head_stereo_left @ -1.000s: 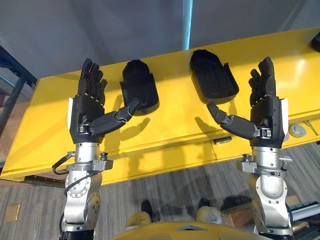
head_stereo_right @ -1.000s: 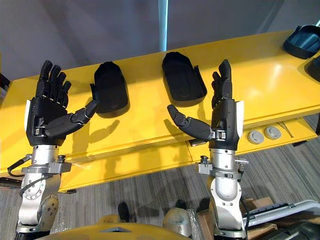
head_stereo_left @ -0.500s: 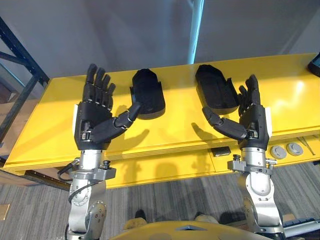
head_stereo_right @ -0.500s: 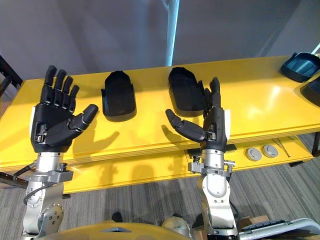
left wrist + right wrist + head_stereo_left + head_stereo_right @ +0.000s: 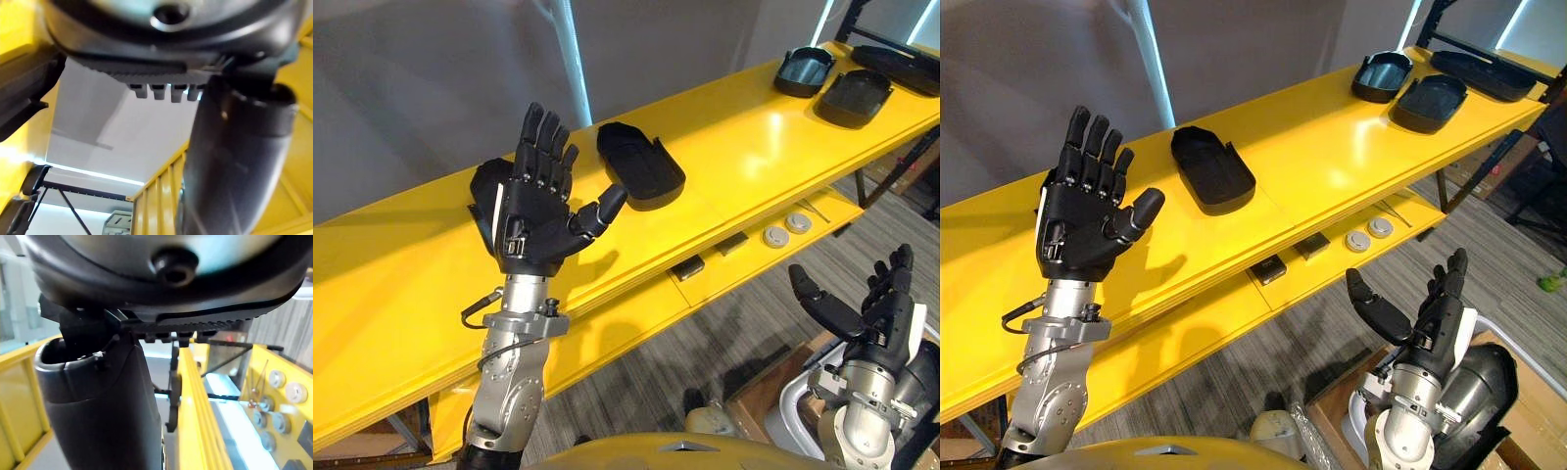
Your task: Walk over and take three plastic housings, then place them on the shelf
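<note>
One black plastic housing [image 5: 641,166] lies hollow side up on the yellow table [image 5: 744,137]. A second housing [image 5: 485,192] sits to its left, mostly hidden behind my left hand [image 5: 536,220]. That hand is raised in front of the table with its fingers straight and spread, holding nothing. Its thumb [image 5: 234,161] sticks out free in the left wrist view. My right hand [image 5: 886,313] hangs low at the lower right, over the floor and away from the table, open and empty. Further housings [image 5: 1428,101] lie at the table's far right end.
Under the tabletop a lower yellow ledge holds two round grey discs [image 5: 786,228] and small dark blocks [image 5: 688,266]. A cardboard box [image 5: 754,392] stands on the grey carpet near my right hand. A dark rack frame [image 5: 1449,20] rises behind the table's right end.
The whole view has swung, so the camera moved. My right hand has dropped from beside the right housing to low over the floor. My left hand stays raised and open.
</note>
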